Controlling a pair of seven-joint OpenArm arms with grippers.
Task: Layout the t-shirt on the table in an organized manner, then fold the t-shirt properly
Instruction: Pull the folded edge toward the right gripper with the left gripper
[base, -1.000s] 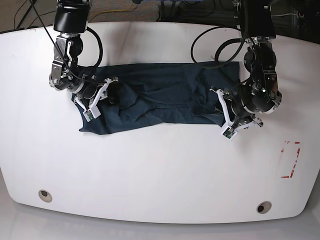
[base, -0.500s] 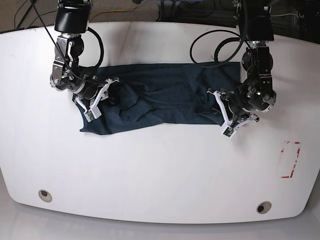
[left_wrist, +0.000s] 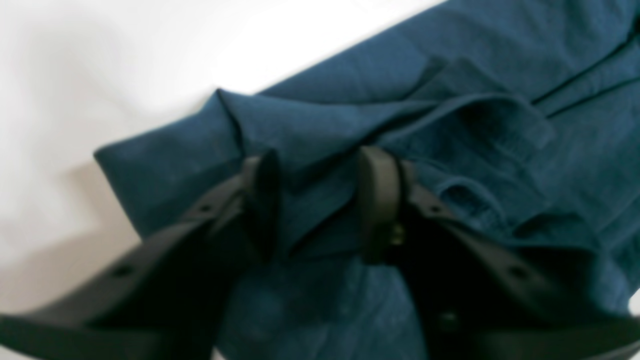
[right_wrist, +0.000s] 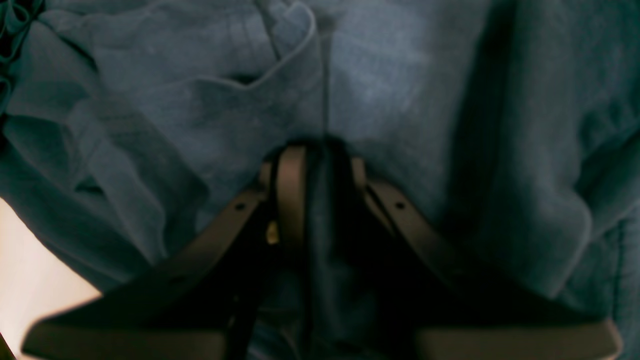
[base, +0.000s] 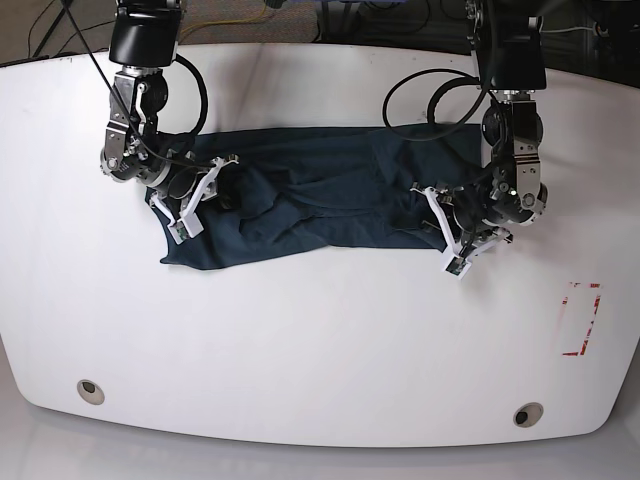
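Teal t-shirt cloth is pinched by the right gripper, straddled by the half-closed left gripper.

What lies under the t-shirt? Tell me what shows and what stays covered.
The t-shirt lies bunched on the white table, which shows all around it. The tabletop beneath is covered by the cloth, so nothing there can be seen.
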